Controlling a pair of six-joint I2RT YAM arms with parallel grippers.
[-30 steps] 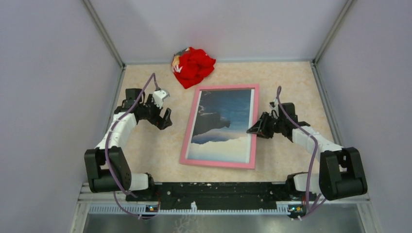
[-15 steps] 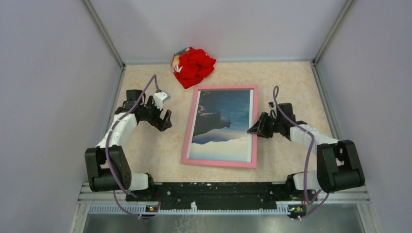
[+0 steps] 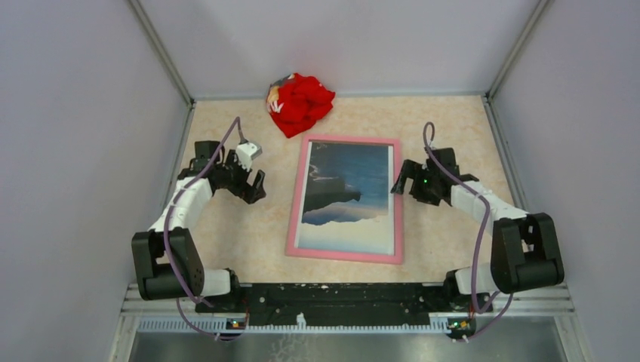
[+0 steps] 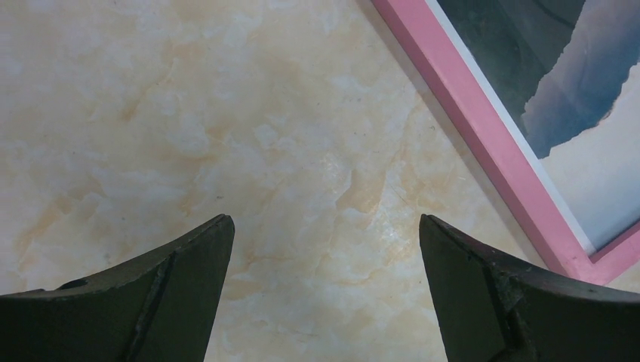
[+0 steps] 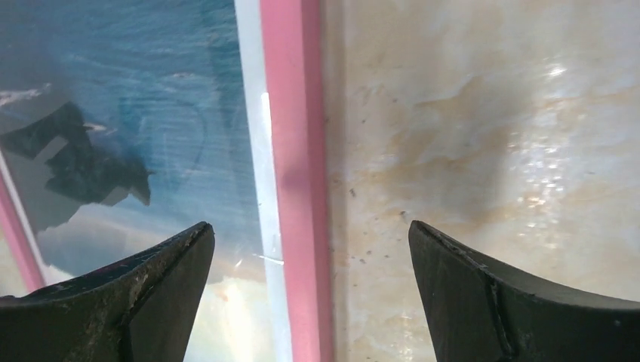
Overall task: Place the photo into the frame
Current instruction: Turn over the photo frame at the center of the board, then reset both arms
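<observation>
Right tool (image 5: 309,234) spread wide, pinching nothing, hanging right over the pink right rail of the frame (image 5: 298,151). One finger is above the picture side, the other above bare tabletop (image 5: 468,151). The photo (image 3: 347,196) sits inside the frame, with dark mountains, blue and white cloud showing within the pink border. The frame lies flat in the middle of the tabletop. Over on the frame's left side, the left tool (image 3: 258,188) is spread as well, empty, hovering above the tabletop near the frame's left rail without touching it. A red cloth (image 3: 300,102) lies bunched just beyond the frame's far left corner.
</observation>
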